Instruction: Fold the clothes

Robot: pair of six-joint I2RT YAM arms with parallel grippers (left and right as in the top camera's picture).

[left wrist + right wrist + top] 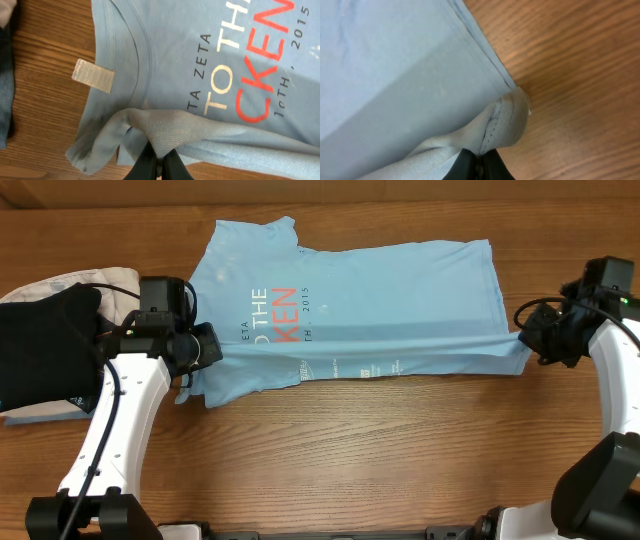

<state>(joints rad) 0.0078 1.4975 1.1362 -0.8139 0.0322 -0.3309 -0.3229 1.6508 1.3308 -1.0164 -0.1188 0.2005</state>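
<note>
shirt (400, 290) lies across the table's (350, 460) middle; a pile of garments (40, 350) sits near its left end.

You cannot read full print on light sky-blue cotton T-shirt (400, 280): folded-over cloth hides word beginnings, top edge of left wrist view cuts endings. Tiny white logos (372, 367) too small for you.
</note>
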